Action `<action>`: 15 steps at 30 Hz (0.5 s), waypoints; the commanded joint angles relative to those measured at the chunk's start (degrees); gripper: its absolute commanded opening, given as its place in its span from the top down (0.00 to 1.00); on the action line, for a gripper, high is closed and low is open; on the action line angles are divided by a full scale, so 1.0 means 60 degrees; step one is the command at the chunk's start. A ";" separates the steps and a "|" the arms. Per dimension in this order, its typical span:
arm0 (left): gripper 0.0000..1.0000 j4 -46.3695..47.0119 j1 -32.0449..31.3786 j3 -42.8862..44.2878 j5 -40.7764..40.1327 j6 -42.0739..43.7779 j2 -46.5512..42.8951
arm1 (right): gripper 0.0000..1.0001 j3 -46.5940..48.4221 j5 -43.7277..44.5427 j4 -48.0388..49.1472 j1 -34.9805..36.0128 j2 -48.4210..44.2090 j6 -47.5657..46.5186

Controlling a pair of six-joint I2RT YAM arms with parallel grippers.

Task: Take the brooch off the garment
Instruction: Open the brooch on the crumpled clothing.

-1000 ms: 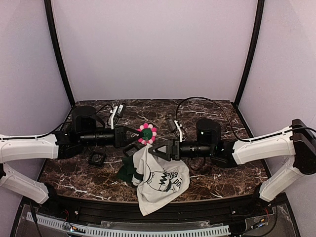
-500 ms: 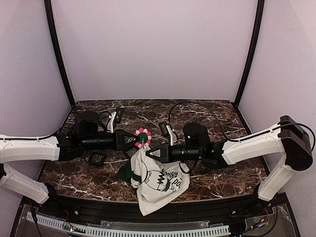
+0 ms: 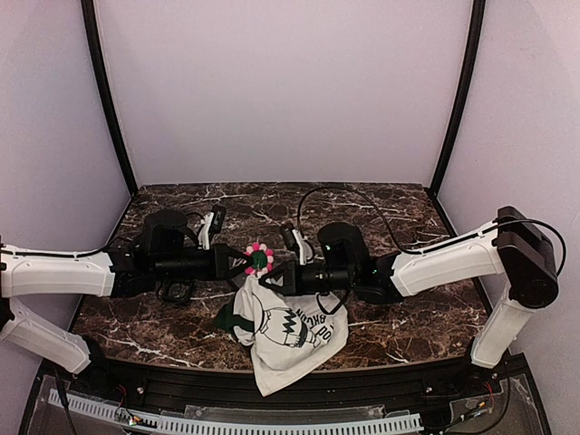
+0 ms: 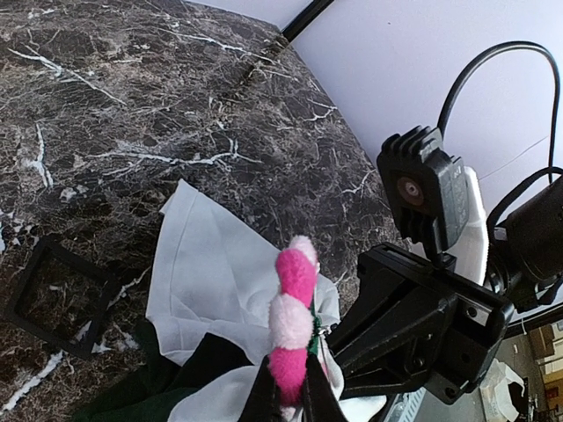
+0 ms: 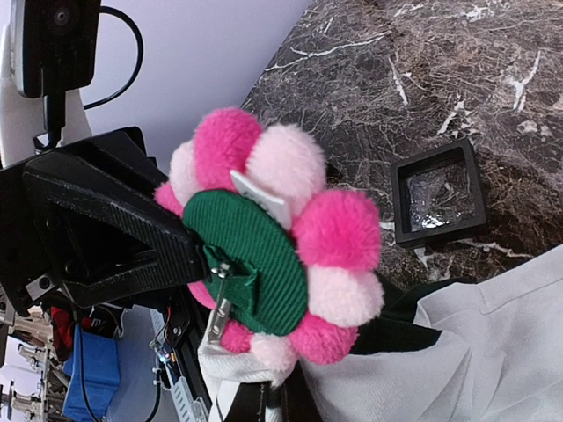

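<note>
The brooch (image 3: 258, 259), a flower of pink and pale puffs, is lifted above the marble table with the garment (image 3: 288, 333) hanging from it down to the front edge. My left gripper (image 3: 243, 263) is shut on the brooch from the left. In the left wrist view the brooch (image 4: 294, 303) stands edge-on between the fingertips (image 4: 262, 397). My right gripper (image 3: 275, 279) is shut on the white fabric just under the flower. The right wrist view shows the brooch's green back (image 5: 255, 259) with its metal pin, the garment (image 5: 479, 352) below, and my right gripper (image 5: 274, 406) pinching cloth.
A small black square frame (image 3: 177, 291) lies on the table under the left arm, also seen as the frame (image 4: 53, 294) and the frame (image 5: 437, 195). Cables loop behind both wrists. Black posts and lilac walls close in the table.
The right gripper has shut on the fabric under the brooch. The right arm has shifted left and the left arm slightly right and lower, carrying the brooch and the shirt's top with them.
</note>
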 commanded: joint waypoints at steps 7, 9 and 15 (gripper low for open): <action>0.99 -0.0443 -0.0038 -0.0139 0.0307 0.0039 0.0096 | 1.00 0.0260 0.0754 0.0119 -0.0142 0.0198 0.1272; 0.99 -0.0400 -0.0046 -0.0147 0.0363 0.0045 0.0099 | 1.00 0.0292 0.0706 0.0198 -0.0197 0.0291 0.1456; 0.96 -0.0324 -0.0044 -0.0175 0.0503 0.0035 0.0105 | 1.00 0.0398 0.0739 0.0240 -0.0322 0.0405 0.1675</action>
